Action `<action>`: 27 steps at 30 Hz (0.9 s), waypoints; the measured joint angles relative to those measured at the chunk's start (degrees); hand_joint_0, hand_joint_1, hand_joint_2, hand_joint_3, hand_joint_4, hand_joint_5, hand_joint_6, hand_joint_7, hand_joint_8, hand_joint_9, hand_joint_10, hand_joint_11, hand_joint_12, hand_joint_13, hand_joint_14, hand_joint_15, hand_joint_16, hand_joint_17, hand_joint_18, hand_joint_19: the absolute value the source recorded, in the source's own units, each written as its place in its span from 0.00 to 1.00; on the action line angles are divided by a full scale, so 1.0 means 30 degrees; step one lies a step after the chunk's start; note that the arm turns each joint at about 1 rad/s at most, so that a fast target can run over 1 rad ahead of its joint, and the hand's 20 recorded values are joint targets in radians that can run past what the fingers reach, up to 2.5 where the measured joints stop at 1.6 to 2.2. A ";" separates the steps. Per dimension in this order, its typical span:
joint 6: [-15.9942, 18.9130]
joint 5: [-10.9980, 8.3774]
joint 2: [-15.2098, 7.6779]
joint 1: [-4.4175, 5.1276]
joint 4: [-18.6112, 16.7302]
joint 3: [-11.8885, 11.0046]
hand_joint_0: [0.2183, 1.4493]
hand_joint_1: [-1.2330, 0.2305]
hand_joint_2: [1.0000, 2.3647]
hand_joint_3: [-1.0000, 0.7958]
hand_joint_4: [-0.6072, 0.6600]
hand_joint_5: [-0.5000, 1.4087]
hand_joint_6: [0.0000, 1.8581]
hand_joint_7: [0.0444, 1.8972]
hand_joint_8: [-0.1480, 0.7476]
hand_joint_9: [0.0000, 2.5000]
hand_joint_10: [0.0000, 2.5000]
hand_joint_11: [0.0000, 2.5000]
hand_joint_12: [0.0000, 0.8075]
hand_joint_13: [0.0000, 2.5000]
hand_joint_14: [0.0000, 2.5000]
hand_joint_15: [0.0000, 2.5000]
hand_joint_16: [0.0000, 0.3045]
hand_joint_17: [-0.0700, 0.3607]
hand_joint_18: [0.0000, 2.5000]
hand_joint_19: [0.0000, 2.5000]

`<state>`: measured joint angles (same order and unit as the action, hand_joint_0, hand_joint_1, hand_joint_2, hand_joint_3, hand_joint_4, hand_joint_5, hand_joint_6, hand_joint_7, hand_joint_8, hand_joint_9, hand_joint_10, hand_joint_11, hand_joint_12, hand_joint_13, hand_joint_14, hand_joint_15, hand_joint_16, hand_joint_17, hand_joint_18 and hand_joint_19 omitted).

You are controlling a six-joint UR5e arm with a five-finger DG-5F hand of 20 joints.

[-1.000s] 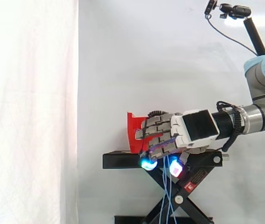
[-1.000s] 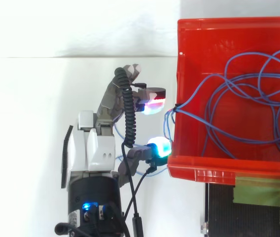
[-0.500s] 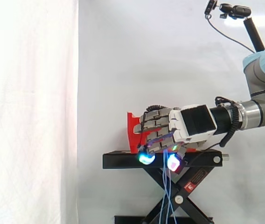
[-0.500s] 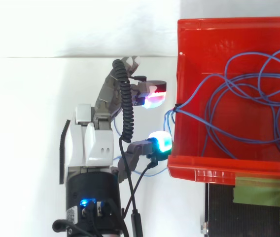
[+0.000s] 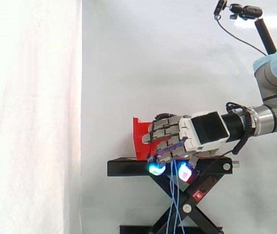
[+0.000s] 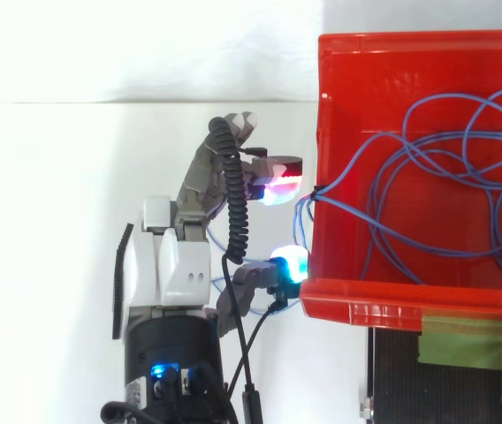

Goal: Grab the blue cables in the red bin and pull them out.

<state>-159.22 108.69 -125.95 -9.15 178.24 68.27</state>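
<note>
Shifted since half a second ago: the hand point(image 5: 197, 134) has barely moved. Hand: grey segmented fingers and a white blocky palm shell on a black cylindrical wrist. The fingers are curled under the palm but not closed around strands of the blue cables point(image 5: 176, 200). The fingertips point(image 5: 155, 168) are thick rounded pads, one glowing cyan, another white with magenta. Blue cables: thin, smooth, flexible wire. Most lies in loose overlapping loops on the bin floor, and a bunch crosses the bin's left wall in the top view point(image 6: 315, 193). From there it hangs straight down, in front of the stand's legs. Red bin: glossy moulded plastic, rectangular, with a thick rolled rim. It sits on the black stand point(image 5: 128, 168). Stand: flat matte platform on crossed scissor legs. White curtain point(image 5: 31, 117): soft fabric, faintly creased, hanging to the left of the work in the side view.
</note>
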 measured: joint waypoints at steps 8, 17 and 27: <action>-0.0004 0.0039 0.0001 -0.0107 0.0254 -0.0073 0.45 0.14 0.00 0.00 0.45 0.76 0.02 0.46 0.43 0.34 0.01 0.25 0.40 0.20 0.00 0.09 0.15 0.39 0.16 0.13; -0.0089 0.0205 -0.0001 -0.0180 0.0360 -0.0418 0.45 0.13 0.00 0.00 0.42 0.62 0.41 0.31 0.42 0.34 0.01 0.26 0.41 0.21 0.00 0.09 0.15 0.40 0.17 0.13; -0.0143 0.0215 0.0000 -0.0195 0.0437 -0.0431 0.43 0.13 0.00 0.00 0.45 0.63 0.32 0.31 0.43 0.34 0.01 0.26 0.41 0.21 0.00 0.10 0.15 0.40 0.17 0.13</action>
<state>-159.65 109.34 -125.95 -9.73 179.55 66.97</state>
